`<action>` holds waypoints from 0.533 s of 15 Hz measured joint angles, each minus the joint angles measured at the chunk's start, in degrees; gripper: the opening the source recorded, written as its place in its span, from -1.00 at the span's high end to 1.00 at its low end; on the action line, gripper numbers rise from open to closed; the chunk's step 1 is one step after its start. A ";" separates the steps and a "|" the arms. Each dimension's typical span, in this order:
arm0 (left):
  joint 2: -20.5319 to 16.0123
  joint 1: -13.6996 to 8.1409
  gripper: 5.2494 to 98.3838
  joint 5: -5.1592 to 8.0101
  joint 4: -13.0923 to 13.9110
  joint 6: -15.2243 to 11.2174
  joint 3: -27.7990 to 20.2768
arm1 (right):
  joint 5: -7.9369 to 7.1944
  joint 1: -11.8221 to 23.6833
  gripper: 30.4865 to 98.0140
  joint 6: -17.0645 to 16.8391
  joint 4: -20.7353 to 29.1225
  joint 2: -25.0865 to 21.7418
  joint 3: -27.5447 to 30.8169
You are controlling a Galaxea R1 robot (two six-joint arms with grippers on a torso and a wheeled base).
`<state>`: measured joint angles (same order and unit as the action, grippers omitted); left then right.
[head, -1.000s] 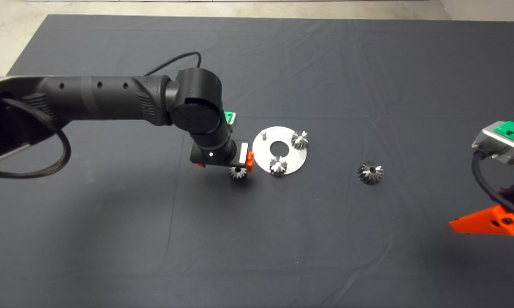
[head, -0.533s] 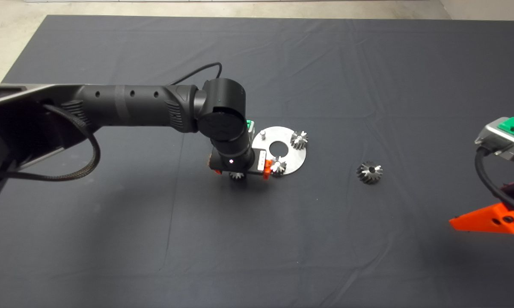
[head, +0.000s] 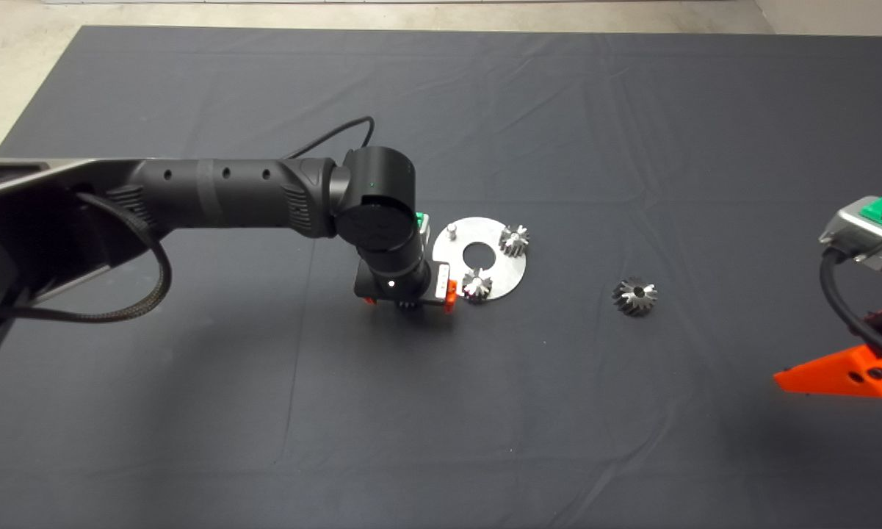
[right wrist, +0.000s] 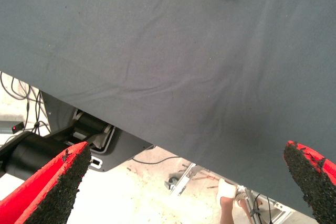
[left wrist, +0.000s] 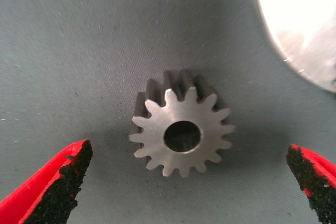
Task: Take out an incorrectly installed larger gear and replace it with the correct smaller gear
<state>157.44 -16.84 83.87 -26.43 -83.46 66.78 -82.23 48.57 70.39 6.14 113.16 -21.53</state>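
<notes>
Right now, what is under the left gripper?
The smaller gear lies flat on the mat between the open left gripper fingers, untouched. In the head view, the gripper covers nearly all of it. The round plate lies beside it.

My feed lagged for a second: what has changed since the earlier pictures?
The left gripper swung over the small gear beside the plate, which it now brackets, fingers open, nothing gripped. The gear lies flat on the mat. Unchanged: large gear to the plate's right, two gears on the plate, right gripper parked at the right edge.
</notes>
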 measured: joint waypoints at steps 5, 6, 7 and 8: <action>0.00 0.16 -0.81 0.00 -1.08 0.11 0.02 | 0.00 0.02 -0.96 0.00 0.00 0.00 -0.02; -0.02 0.16 -0.77 0.00 -1.55 0.11 0.02 | 0.00 0.02 -0.96 0.00 0.00 0.00 -0.02; -0.02 0.16 -0.72 0.00 -1.74 0.11 0.11 | 0.00 0.02 -0.96 0.00 0.00 0.00 -0.02; -0.02 0.16 -0.71 0.04 -2.01 0.22 0.15 | 0.00 0.02 -0.96 0.00 0.00 0.00 -0.02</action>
<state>157.42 -16.68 83.91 -28.44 -83.24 66.93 -82.23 48.59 70.39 6.14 113.16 -21.55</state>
